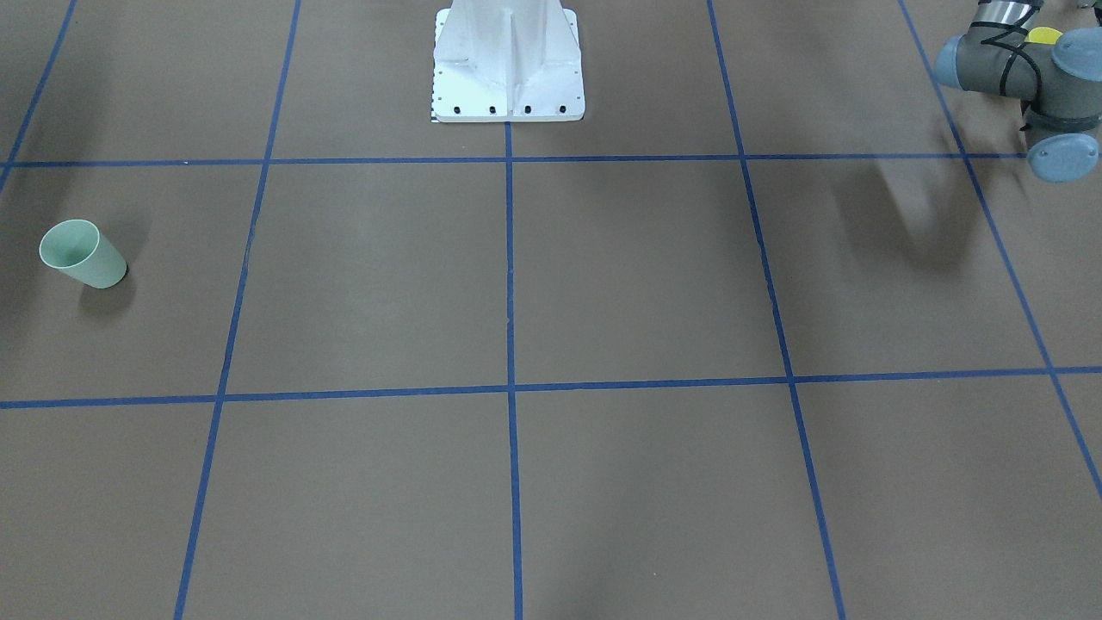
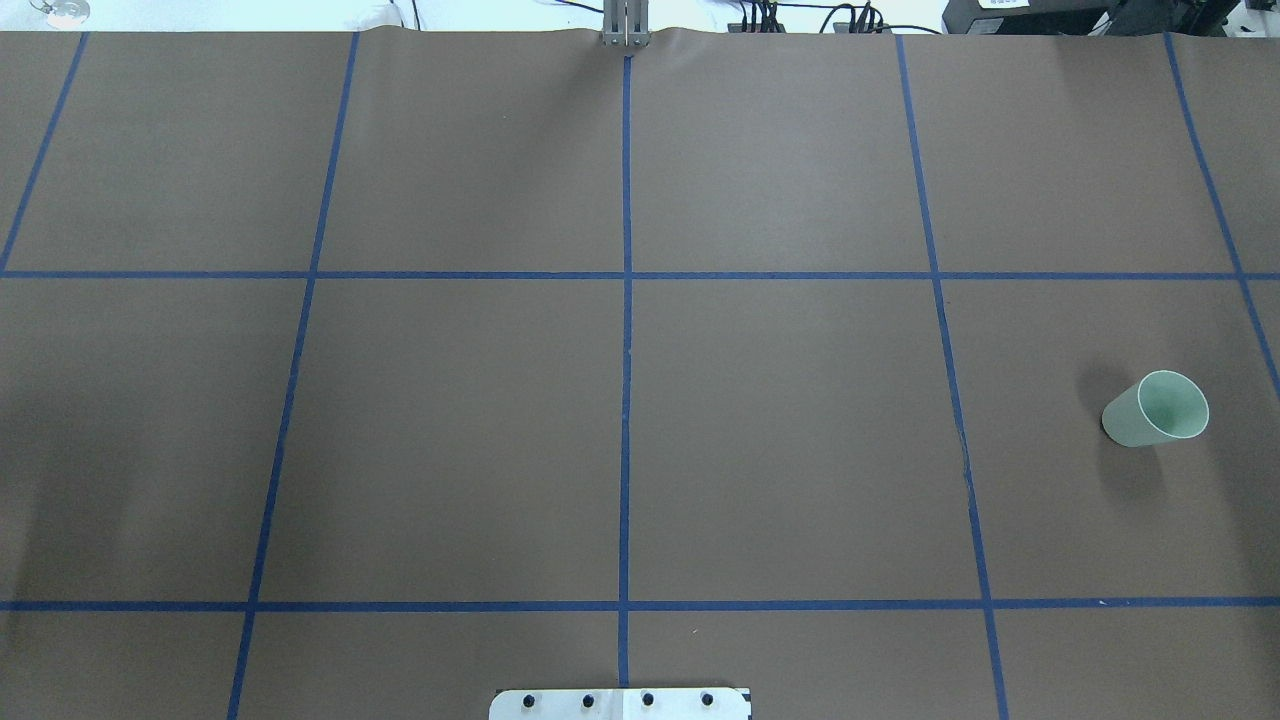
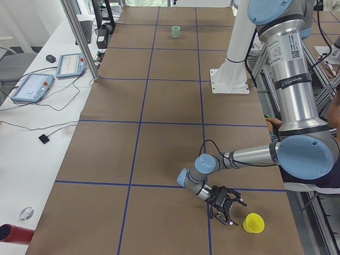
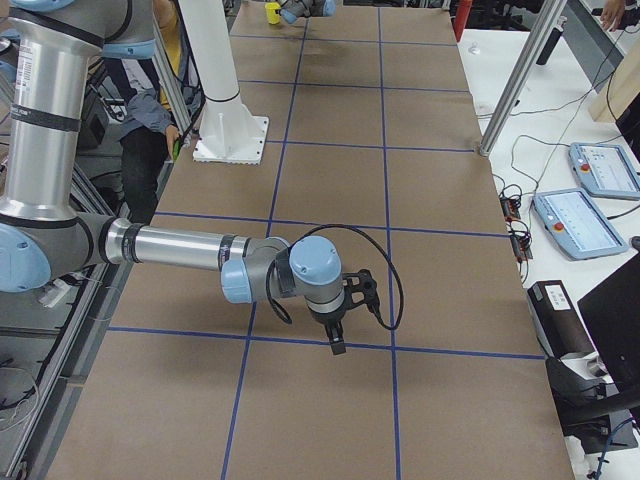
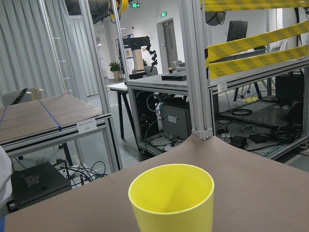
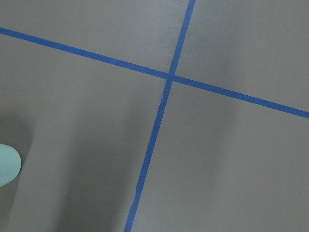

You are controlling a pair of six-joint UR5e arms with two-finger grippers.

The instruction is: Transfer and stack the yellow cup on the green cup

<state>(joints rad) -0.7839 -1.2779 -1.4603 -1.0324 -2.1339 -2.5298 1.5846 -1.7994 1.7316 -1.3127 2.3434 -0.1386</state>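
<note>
The yellow cup [image 5: 171, 200] stands upright close in front of the left wrist camera. It also shows in the exterior left view [image 3: 254, 223], near the table's robot-side edge, and as a sliver behind the left arm [image 1: 1046, 36]. My left gripper [image 3: 226, 204] hangs low just beside the cup, apart from it; it is open. The green cup [image 2: 1157, 408] stands upright and alone at the table's other end [image 1: 82, 252]; its edge shows in the right wrist view [image 6: 7, 164]. My right gripper [image 4: 337, 330] points down over the table; it is open.
The white robot pedestal [image 1: 508, 65] stands at the middle of the robot-side edge. Blue tape lines [image 2: 625, 400] divide the brown table. A person [image 3: 332, 114] sits behind the left arm. Tablets [image 3: 32, 85] and a red cylinder [image 3: 10, 234] lie on the side bench.
</note>
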